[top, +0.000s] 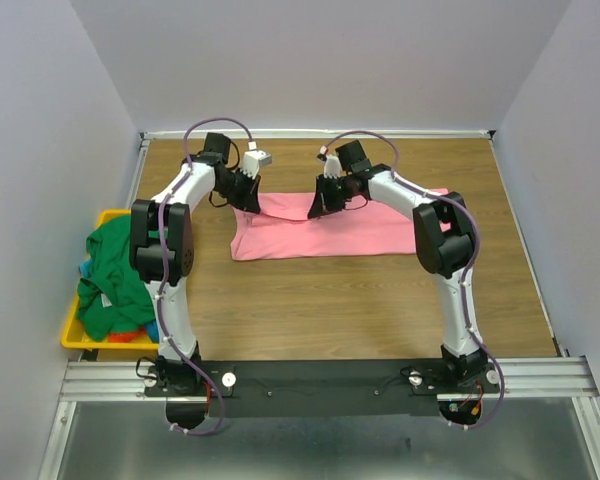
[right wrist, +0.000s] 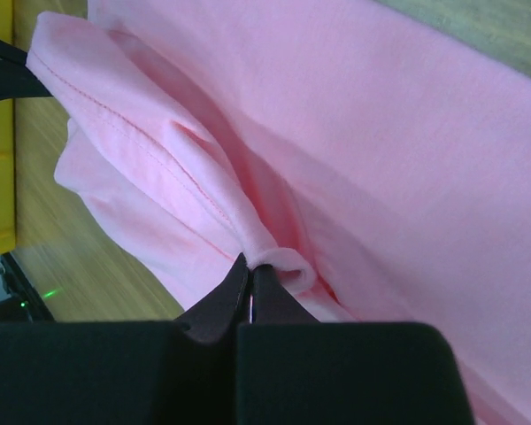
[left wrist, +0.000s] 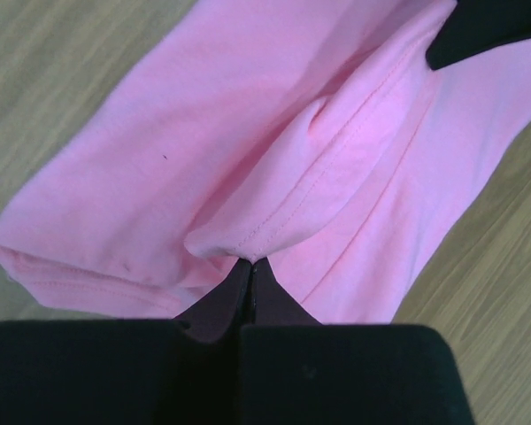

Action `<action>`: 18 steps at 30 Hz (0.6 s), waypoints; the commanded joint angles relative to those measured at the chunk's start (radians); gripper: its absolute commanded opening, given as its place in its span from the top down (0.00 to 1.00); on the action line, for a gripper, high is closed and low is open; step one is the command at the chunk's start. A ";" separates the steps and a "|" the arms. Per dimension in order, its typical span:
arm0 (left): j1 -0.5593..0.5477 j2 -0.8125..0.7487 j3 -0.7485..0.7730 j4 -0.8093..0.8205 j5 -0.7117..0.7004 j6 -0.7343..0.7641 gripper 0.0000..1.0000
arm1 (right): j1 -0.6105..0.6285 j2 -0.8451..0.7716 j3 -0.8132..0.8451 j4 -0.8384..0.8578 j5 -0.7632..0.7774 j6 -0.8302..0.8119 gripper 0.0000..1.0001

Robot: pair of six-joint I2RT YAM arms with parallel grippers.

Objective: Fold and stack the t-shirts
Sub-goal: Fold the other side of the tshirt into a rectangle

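Observation:
A pink t-shirt (top: pixel 320 232) lies spread across the middle of the wooden table. My left gripper (top: pixel 248 190) is at its far left corner, shut on a stitched hem fold of the pink t-shirt (left wrist: pixel 274 212), which it holds lifted. My right gripper (top: pixel 322 200) is in from the far edge, left of the middle, shut on a rolled hem of the pink t-shirt (right wrist: pixel 283 257). A green t-shirt (top: pixel 115 275) is heaped in the bin at left, with bits of blue and orange cloth beneath it.
A yellow plastic bin (top: pixel 75 335) sits at the table's left edge beside the left arm. Bare wood (top: pixel 320 310) lies between the shirt and the arm bases. White walls close the table at the back and sides.

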 commanded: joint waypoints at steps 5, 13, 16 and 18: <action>0.020 -0.099 -0.116 -0.050 0.030 0.006 1.00 | -0.005 -0.048 -0.081 -0.024 -0.066 0.008 0.99; 0.020 -0.116 -0.209 -0.033 0.030 0.003 1.00 | -0.005 -0.040 -0.124 -0.024 -0.074 0.011 0.99; 0.020 -0.117 -0.216 -0.049 0.030 0.016 0.82 | -0.004 -0.048 -0.117 -0.038 -0.094 0.007 0.88; 0.021 -0.140 -0.211 -0.056 0.029 0.039 0.70 | -0.004 -0.066 -0.118 -0.049 -0.097 -0.012 0.74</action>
